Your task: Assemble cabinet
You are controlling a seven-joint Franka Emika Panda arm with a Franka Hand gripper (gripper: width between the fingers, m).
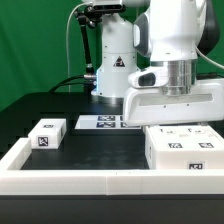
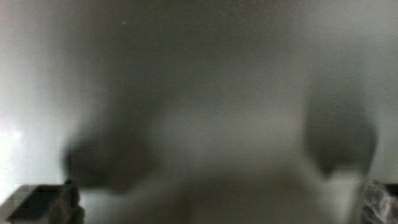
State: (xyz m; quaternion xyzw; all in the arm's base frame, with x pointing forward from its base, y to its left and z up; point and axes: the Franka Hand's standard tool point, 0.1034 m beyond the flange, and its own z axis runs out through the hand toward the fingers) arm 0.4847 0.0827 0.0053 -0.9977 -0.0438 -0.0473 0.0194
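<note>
Gripper (image 1: 172, 118) hangs low behind the cabinet box (image 1: 183, 152), lower right of the exterior view. The hand body sits just behind the box. Whether my tips touch it, I cannot tell.

Wrist view is blurred. The dark table top fills it, very close, with two dark smudges that are probably my own shadows. My fingertips (image 2: 43, 204) show only at two opposite corners of that picture, so I read my fingers as spread wide with nothing between them.

Step, as I judge it: approach for a first grasp on the big part. The small block (image 1: 48, 133) sits well apart, mid-left of the exterior view, tags on its top and front. Nothing looks joined, so the assembly is barely begun.

Next move calls for:
- straddling a wall or an edge, since the box looks broader than my hand
- squaring up before closing
- a firm pinch, because matte white faces may slip if I am off-centre

Surface: black table (image 1: 100, 145). A low white border frame (image 1: 70, 182) runs along the lower edge and up the left. The marker board (image 1: 104, 122) lies flat at centre, near the arm's base.

Room: green backdrop (image 1: 40, 40), upper left.
</note>
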